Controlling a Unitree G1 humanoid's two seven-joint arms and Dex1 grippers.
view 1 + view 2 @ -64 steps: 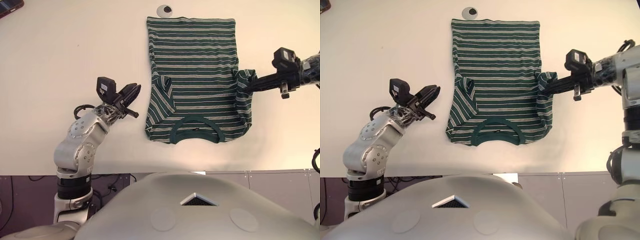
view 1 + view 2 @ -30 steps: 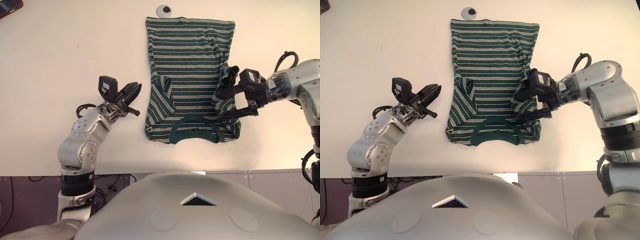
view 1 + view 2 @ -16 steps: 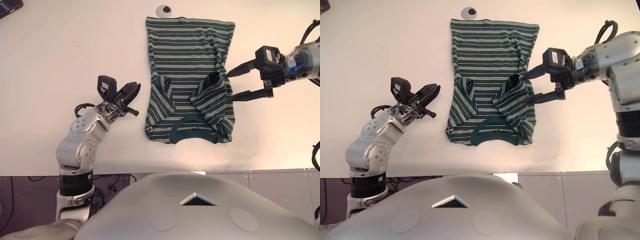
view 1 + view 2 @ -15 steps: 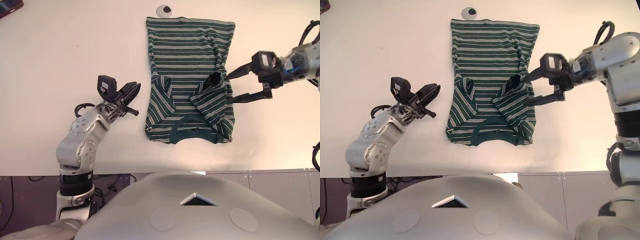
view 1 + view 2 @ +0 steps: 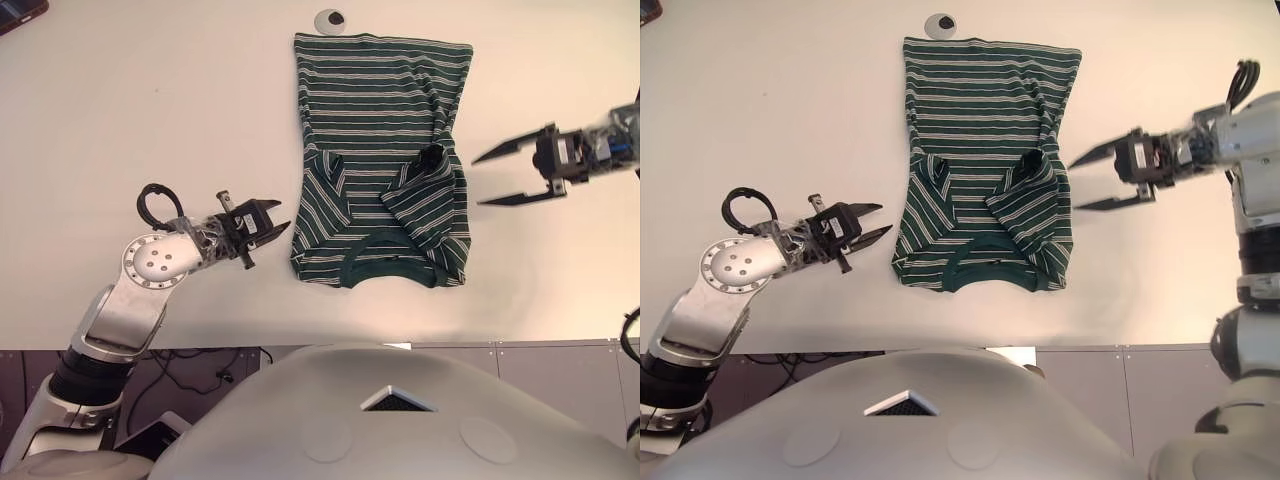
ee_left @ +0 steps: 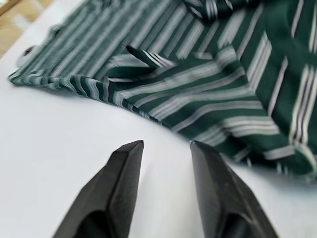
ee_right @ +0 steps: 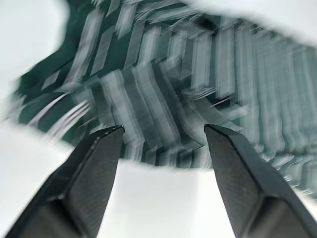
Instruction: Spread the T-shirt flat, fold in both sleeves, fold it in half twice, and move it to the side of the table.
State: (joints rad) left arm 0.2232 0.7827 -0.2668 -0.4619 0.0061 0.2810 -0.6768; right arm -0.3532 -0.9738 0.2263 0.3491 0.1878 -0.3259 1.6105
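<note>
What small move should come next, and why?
Probably ease the open left gripper forward onto the near left edge of the T-shirt and close. Both sleeves lie folded in, this gripper hangs just beside that edge, and the open right gripper is clear of the cloth, so the half fold seems next.

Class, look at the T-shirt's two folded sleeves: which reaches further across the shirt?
The sleeve on the robot's right: a broad slanted flap reaching the middle of the T-shirt. The left sleeve is only a narrow tuck near its edge.
</note>
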